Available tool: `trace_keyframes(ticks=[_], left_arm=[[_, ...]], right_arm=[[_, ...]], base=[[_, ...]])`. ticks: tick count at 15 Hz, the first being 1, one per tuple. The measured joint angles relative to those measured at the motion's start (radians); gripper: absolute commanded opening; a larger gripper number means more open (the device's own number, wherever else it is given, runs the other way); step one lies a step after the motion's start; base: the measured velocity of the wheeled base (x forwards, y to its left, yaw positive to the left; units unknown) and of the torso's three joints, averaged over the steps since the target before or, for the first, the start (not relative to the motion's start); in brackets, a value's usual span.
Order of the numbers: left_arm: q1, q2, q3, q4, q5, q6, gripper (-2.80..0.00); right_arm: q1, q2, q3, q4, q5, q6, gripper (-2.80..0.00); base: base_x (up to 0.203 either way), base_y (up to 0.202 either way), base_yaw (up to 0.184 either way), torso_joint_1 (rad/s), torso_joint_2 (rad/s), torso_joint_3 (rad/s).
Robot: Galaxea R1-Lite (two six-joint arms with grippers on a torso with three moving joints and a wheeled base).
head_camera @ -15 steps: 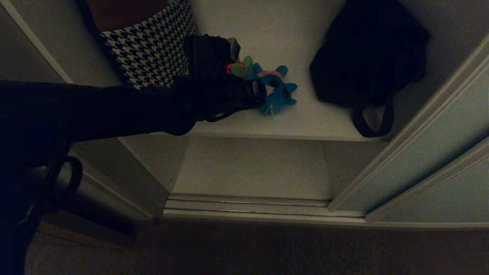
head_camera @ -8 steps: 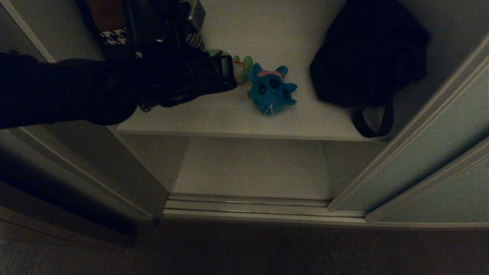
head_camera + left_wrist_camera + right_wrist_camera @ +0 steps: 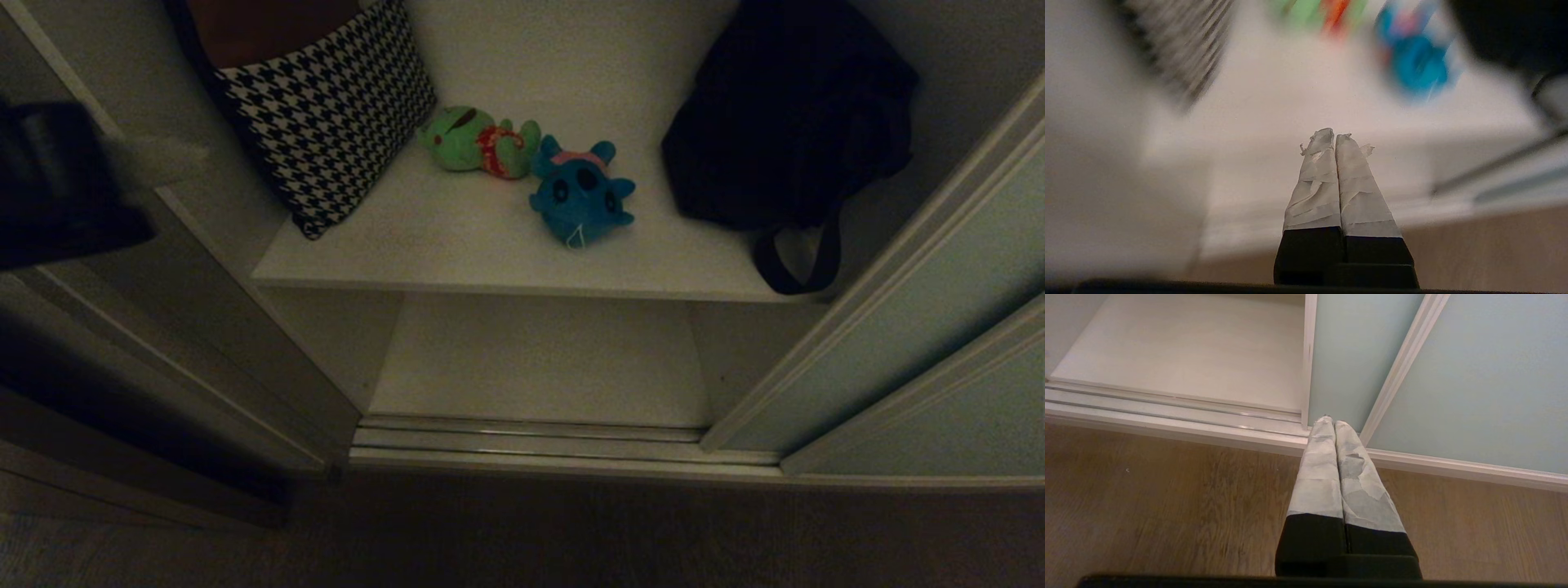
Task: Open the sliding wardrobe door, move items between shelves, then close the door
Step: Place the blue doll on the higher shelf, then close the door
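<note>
Two plush toys [image 3: 531,167]; one cushion [image 3: 326,114]; one bag [image 3: 784,122]; two shelves [image 3: 490,245].

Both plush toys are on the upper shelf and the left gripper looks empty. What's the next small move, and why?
Probably slide the sliding wardrobe door shut. The green plush toy and blue plush toy lie side by side on the upper shelf, the lower shelf is bare, and the left gripper is shut on nothing, clear of the opening.

Left arm [image 3: 57,184] a dark blur cut by the edge, toys [image 3: 1414,65] smeared (wrist view), bag [image 3: 788,114] cropped above.
</note>
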Motion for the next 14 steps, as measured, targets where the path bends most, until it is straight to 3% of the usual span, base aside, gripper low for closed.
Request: trace_keyframes(ticks=[3,7,11,14], left_arm=[[0.154,-0.339,0.231,0.183,-0.075,0.006,-2.80],[0.295,-0.762,0.608,0.267,-0.138,0.057,-2.80],[0.343,-1.022,0.922,0.222,-0.155,0.135,-2.80],[0.351,-1.074,1.030,0.073,-0.150,0.171,-2.80]], right_arm=[[0.000,0.000,0.000,0.000,-0.001,0.000,-2.80],[0.000,0.000,0.000,0.000,-0.001,0.000,-2.80],[0.000,0.000,0.000,0.000,0.000,0.000,-2.80],[0.000,0.000,0.000,0.000,0.000,0.000,-2.80]], base=[[0.000,0.000,0.000,0.000,0.00,0.000],[0.000,0.000,0.000,0.000,0.00,0.000],[0.000,0.000,0.000,0.000,0.00,0.000],[0.000,0.000,0.000,0.000,0.00,0.000]])
